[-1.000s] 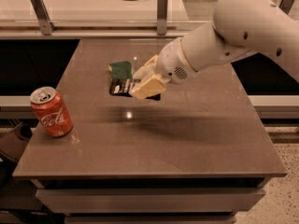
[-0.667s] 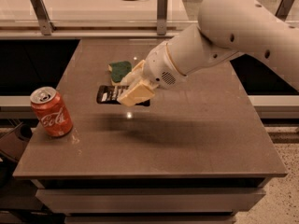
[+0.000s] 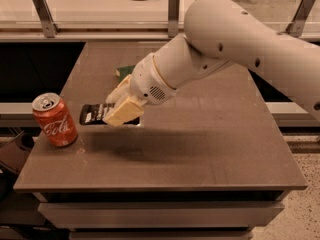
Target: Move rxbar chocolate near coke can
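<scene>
Your claw point(image 3: 112, 109) sits over the left half of the table point(image 3: 215, 149), its fingers clamped on the middle of the rxbar chocolate point(image 3: 92, 114). The bar lies flat in the grip, label up, one end pointing left toward the coke can point(image 3: 54, 120). The can stands upright near the table's left edge, just beside the bar but apart from it. You can see a green sponge point(image 3: 124, 72) farther back, partly hidden behind the arm.

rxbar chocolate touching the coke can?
Apart. Camera view shows table between coke can and rxbar chocolate; gripper grips the bar's middle.
</scene>
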`<action>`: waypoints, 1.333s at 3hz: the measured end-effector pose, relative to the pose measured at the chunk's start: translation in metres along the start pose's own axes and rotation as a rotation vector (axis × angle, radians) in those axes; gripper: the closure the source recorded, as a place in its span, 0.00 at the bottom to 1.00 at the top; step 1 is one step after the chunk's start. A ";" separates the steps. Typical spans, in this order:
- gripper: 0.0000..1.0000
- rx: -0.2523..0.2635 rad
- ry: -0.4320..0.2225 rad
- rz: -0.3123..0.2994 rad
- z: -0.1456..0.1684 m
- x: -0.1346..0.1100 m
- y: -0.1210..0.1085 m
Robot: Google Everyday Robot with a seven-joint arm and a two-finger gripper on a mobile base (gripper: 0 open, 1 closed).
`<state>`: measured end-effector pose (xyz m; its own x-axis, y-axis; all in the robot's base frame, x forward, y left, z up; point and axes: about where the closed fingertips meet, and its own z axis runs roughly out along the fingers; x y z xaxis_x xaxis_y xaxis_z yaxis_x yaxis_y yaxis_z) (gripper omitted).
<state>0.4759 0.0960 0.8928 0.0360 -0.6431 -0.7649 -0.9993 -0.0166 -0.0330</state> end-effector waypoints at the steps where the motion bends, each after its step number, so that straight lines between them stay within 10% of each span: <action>1: 0.83 0.000 0.002 -0.004 0.000 -0.002 0.001; 4: 0.13 -0.002 0.005 -0.016 0.001 -0.007 0.006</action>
<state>0.4701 0.1013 0.8973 0.0519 -0.6466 -0.7610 -0.9986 -0.0286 -0.0438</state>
